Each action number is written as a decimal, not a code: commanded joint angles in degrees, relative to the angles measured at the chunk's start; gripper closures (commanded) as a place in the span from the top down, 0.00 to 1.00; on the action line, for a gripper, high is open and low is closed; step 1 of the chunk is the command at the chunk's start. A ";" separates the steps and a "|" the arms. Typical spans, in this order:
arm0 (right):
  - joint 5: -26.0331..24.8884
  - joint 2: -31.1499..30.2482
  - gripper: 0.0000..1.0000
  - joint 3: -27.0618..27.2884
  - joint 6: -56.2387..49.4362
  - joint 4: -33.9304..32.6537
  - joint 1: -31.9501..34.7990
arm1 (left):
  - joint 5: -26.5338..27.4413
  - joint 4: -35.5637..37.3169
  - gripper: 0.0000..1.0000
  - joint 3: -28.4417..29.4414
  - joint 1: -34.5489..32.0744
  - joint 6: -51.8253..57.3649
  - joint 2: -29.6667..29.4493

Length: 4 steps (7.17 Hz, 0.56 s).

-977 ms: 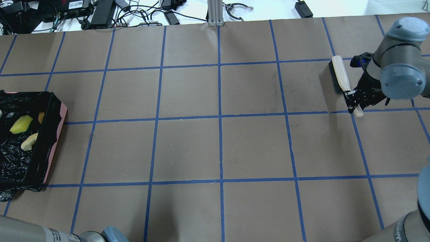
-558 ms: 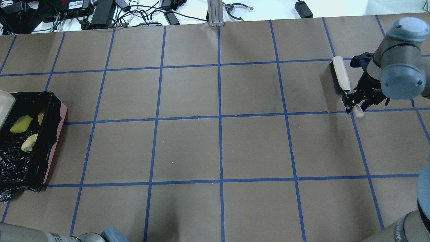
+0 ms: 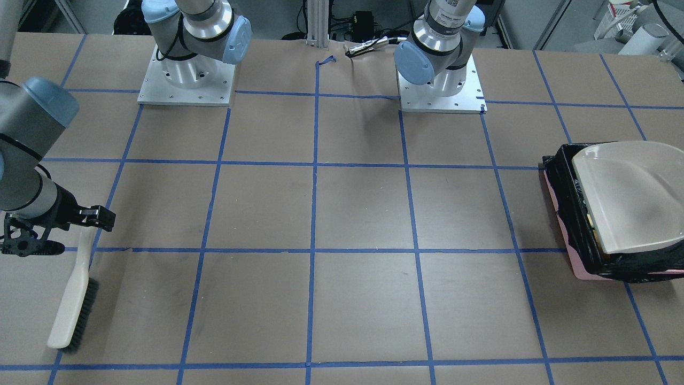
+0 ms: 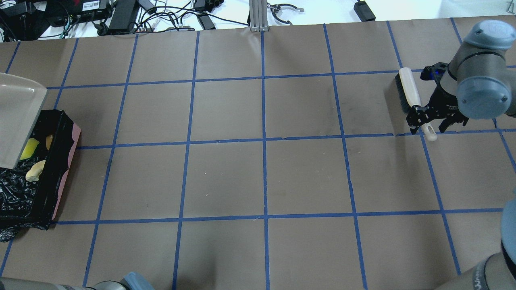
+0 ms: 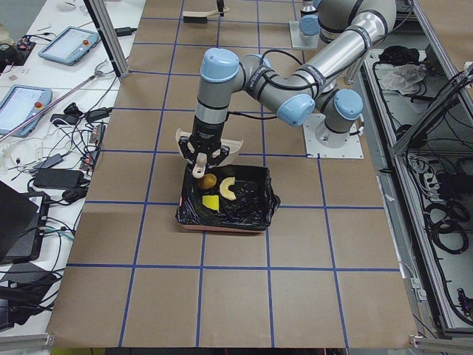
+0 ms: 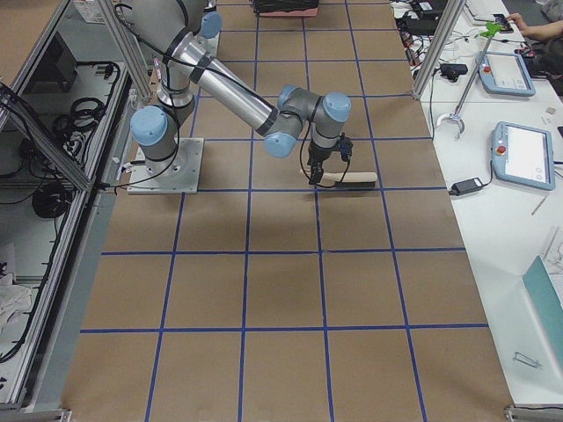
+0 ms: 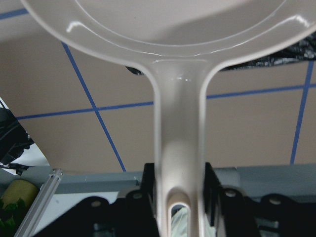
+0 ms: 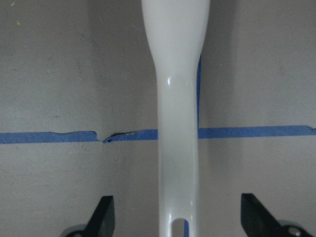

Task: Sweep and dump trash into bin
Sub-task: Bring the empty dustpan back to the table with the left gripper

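The bin point(image 4: 66, 177) is a pink-sided box lined with a black bag at the table's left end, also in the front view point(image 3: 564, 230) and the left view point(image 5: 255, 207). The trash lies inside: a yellow wedge point(image 5: 211, 202), a tan curved piece point(image 4: 35, 170) and a golden-brown lump point(image 5: 209, 180). My left gripper point(image 7: 180, 177) is shut on the handle of a beige dustpan point(image 4: 16, 117), which hangs over the bin point(image 3: 630, 198) with nothing in it. My right gripper point(image 4: 428, 129) is open, its fingers wide on either side of a white brush point(image 4: 409, 90) lying on the table.
Brown paper with a blue tape grid covers the table point(image 4: 262, 177). Cables and electronics point(image 4: 121, 12) and an aluminium post point(image 4: 256, 16) line the far edge. The two arm bases point(image 3: 187, 80) point(image 3: 441, 85) stand at the robot's side.
The dustpan has come into the overhead view from the left, over the bin. My right gripper has opened and let go of the brush handle.
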 commanded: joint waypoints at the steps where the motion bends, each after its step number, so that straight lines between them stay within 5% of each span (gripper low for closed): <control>1: 0.50 -1.87 0.99 -0.33 -0.28 0.50 0.00 | -3.82 -4.85 0.00 0.03 -6.92 -9.44 -0.78; 4: 7.23 -10.72 1.00 -0.42 -0.20 3.47 0.78 | -4.35 -4.35 0.00 -2.60 -14.48 -19.84 -6.30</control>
